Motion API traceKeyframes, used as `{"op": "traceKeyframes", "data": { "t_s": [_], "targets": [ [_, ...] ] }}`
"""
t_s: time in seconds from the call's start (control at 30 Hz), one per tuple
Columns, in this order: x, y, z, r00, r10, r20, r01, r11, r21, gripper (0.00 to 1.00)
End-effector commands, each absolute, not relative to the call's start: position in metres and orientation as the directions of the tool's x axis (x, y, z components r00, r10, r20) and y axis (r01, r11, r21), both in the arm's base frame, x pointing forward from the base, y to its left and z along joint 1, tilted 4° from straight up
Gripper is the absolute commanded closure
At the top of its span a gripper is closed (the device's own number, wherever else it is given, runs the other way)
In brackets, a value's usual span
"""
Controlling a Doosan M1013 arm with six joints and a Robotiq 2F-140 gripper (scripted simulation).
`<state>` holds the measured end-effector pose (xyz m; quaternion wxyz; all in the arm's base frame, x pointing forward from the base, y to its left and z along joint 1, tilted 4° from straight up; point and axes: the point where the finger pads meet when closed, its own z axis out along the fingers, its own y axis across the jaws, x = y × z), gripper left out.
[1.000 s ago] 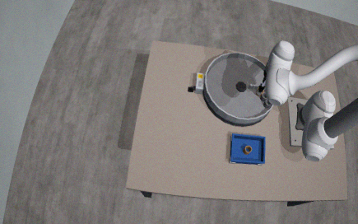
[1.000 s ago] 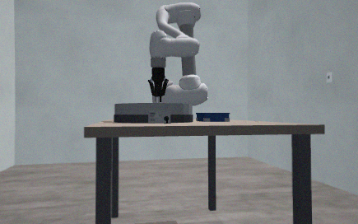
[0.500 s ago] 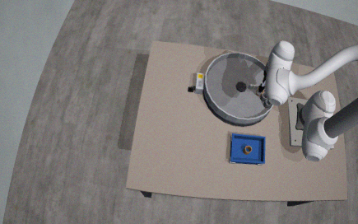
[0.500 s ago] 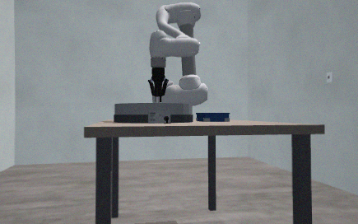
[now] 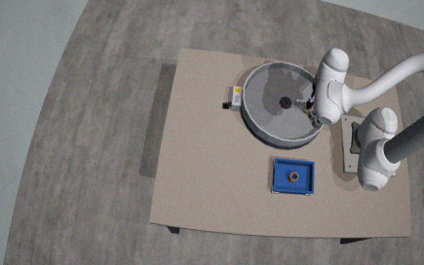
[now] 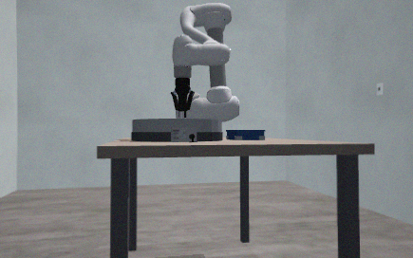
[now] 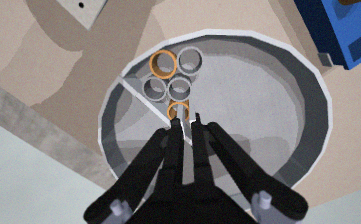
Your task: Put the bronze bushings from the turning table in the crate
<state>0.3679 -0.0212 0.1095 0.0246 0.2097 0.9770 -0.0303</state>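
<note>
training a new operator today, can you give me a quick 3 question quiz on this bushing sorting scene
1. True or false: the blue crate already holds one bronze bushing.
2. Multiple choice: in the wrist view, the gripper is shut on A) a steel bushing, B) the wall of a bronze bushing, C) nothing.
3. Count: besides the gripped one, how many bushings show on the turning table in the wrist view, and of which metals?

Key:
1. True.
2. B.
3. Four: one bronze and three steel.
</note>
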Motion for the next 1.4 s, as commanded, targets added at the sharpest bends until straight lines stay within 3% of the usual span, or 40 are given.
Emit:
{"op": "traceKeyframes", "data": {
  "t_s": [0.0, 0.57, 1.37],
  "targets": [
    [0.364, -0.021, 0.104, -0.913, 0.405, -0.052, 0.408, 0.912, -0.050, 1.00],
    [0.364, -0.021, 0.109, -0.913, 0.405, -0.052, 0.408, 0.912, -0.050, 1.00],
    [0.362, -0.016, 0.178, -0.913, 0.405, -0.052, 0.408, 0.912, -0.050, 1.00]
  ]
}}
